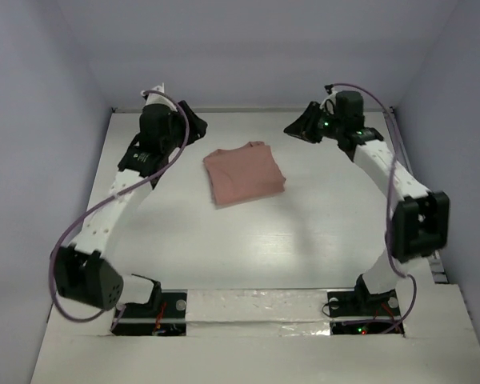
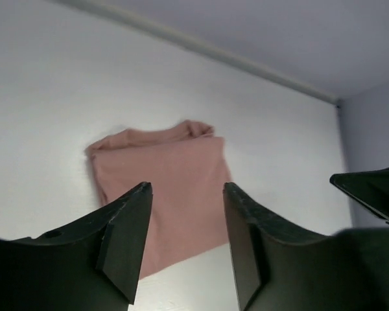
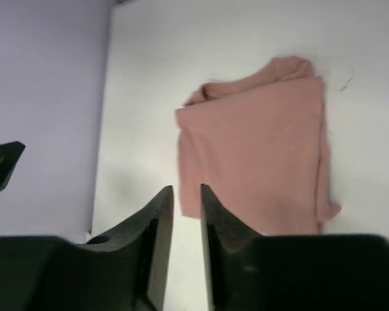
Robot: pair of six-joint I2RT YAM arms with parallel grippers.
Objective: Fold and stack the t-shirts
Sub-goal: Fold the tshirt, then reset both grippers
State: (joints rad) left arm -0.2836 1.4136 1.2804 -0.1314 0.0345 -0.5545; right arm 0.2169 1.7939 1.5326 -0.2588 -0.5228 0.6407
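The t-shirts are a single salmon-pink t-shirt [image 1: 244, 174], folded into a compact rectangle and lying flat on the white table toward the back middle. Its collar end points to the far wall. The left wrist view shows the shirt [image 2: 162, 188] below and beyond my left gripper [image 2: 186, 189], whose fingers stand well apart with nothing between them. In the right wrist view the shirt [image 3: 253, 162] lies past my right gripper [image 3: 186, 189], whose jaws show a narrow empty gap. From above, the left gripper [image 1: 194, 125] and the right gripper [image 1: 299, 128] hover on either side of the shirt, apart from it.
The white table [image 1: 248, 240] is boxed in by pale walls on the left, right and back. Both arm bases [image 1: 152, 314] [image 1: 360, 308] sit at the near edge with a white strip between them. The right arm's elbow [image 1: 416, 224] hangs over the right side.
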